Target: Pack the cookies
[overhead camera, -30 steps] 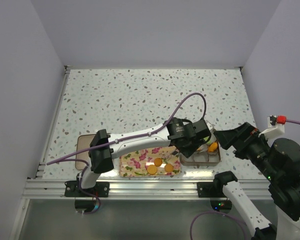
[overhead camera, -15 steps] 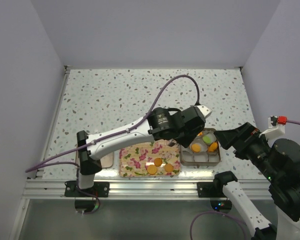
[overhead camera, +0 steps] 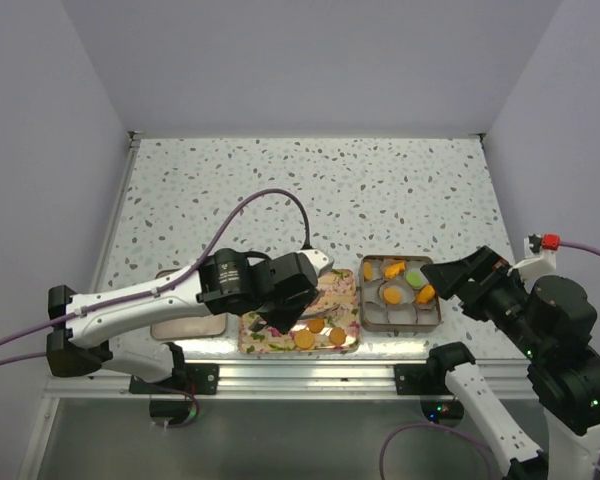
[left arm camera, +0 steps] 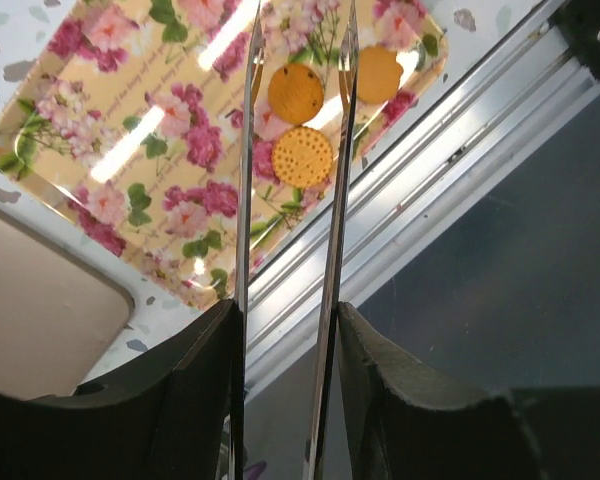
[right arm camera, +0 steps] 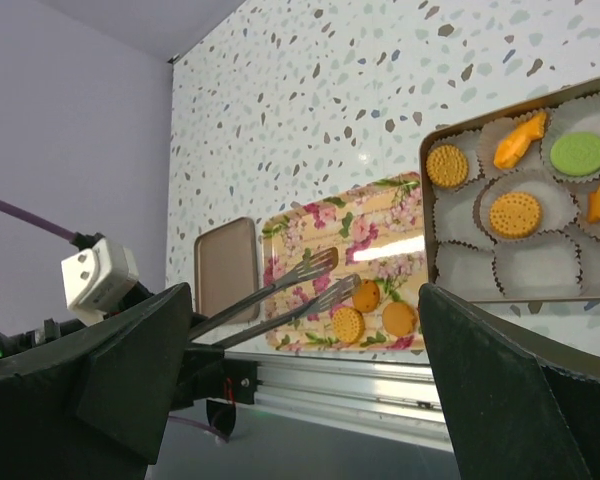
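Orange cookies [left arm camera: 302, 157], 3, sit on the tray [left arm camera: 110, 130]; left gripper [left arm camera: 285, 330], clamped on empty tongs [right arm camera: 320, 265], should straddle 1 squarely before squeezing. Right gripper [right arm camera: 305, 300] gapes, empty.

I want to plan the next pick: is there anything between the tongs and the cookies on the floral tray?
Nothing visible does. The tongs in the left gripper hang open over the floral tray, and the three cookies lie uncovered close to their tips.

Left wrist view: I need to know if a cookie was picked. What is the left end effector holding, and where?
The left end effector grips metal tongs at their handle end; their tips stand apart and empty above the floral tray.
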You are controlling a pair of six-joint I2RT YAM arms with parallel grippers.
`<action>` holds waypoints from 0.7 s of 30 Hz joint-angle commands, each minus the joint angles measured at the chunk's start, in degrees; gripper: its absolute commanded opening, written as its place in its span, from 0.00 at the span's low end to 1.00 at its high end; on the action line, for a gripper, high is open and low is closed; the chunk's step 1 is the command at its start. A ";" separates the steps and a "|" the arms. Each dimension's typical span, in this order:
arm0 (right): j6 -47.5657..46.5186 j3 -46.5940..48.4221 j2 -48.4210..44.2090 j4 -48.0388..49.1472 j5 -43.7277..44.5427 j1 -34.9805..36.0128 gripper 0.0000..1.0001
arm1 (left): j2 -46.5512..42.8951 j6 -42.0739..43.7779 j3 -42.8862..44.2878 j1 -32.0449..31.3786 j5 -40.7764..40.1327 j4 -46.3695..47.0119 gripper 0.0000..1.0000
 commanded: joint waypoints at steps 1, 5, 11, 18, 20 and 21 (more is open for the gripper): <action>2.07 -2.48 -0.37 3.89 -2.18 0.04 0.99 | -3.73 -2.53 -3.92 -1.21 2.74 2.62 0.48; 2.87 -4.24 -0.63 4.77 -2.79 0.04 0.99 | -3.12 -2.97 -5.95 -3.76 3.45 3.77 0.48; 3.31 -4.69 -1.42 4.42 -2.53 0.04 0.99 | -0.75 -2.88 -7.62 -5.61 3.71 5.52 0.50; 3.48 -4.25 -1.69 3.28 -1.48 0.04 0.99 | 1.45 -1.13 -7.53 -5.70 4.50 7.02 0.50; 3.40 -4.25 -1.69 3.01 -1.39 0.13 0.99 | 2.41 -0.69 -7.53 -5.78 4.50 7.11 0.50; 3.31 -4.25 -1.77 2.93 -1.39 0.05 0.99 | 2.77 -0.42 -7.62 -5.70 4.68 7.54 0.50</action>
